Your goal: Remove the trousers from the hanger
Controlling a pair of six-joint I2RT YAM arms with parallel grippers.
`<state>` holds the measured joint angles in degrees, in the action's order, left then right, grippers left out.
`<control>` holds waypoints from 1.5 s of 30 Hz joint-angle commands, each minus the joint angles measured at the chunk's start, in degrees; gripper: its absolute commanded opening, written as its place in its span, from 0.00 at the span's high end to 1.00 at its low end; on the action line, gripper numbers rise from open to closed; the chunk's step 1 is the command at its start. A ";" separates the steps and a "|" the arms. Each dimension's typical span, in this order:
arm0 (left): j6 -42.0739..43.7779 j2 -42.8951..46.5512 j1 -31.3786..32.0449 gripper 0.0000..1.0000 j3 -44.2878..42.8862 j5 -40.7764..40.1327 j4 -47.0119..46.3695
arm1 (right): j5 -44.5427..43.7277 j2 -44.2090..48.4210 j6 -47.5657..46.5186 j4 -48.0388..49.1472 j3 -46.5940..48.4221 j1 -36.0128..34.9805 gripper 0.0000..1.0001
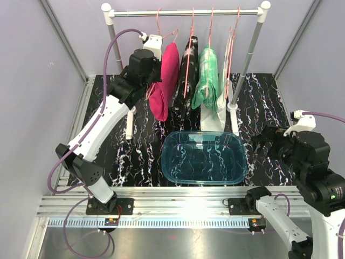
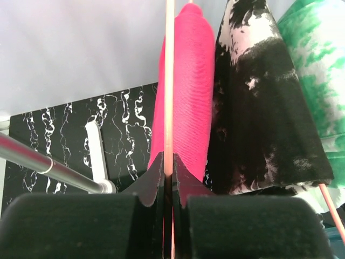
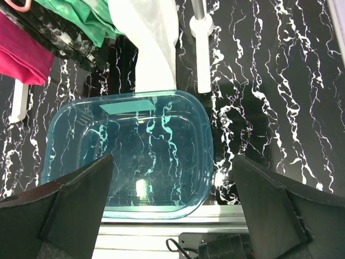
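Three trousers hang on thin pink hangers from the rail: magenta trousers, black-and-white trousers and green tie-dye trousers. My left gripper is at the left side of the magenta pair. In the left wrist view the left gripper is shut on the hanger's pink wire, which runs straight up between the jaws, with the magenta trousers just behind. My right gripper is open and empty, low at the right; the right gripper hovers over the table just right of the tub.
A clear blue tub sits empty on the black marbled table in front of the rack. A white cloth hangs right of the green pair. The rack's white posts and feet stand on either side.
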<state>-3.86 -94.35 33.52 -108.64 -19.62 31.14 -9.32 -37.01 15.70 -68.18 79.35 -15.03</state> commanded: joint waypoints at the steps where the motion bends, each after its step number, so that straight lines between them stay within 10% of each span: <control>1: -1.76 2.05 0.15 1.00 -3.16 -4.36 -4.23 | 0.44 -0.16 0.12 0.42 1.24 -0.35 0.01; 31: -3.35 10.67 0.14 1.00 -6.84 -3.68 -18.57 | 4.13 -2.53 -3.13 4.11 5.20 -0.35 0.01; 45: -8.88 23.85 0.14 1.00 -1.67 -1.92 -10.49 | 37.35 -26.32 -6.39 6.13 32.32 -3.25 0.01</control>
<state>-10.33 -77.03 33.69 -108.99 -22.11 31.40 16.45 -56.77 9.28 -63.66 104.86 -16.38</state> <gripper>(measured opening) 0.028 0.993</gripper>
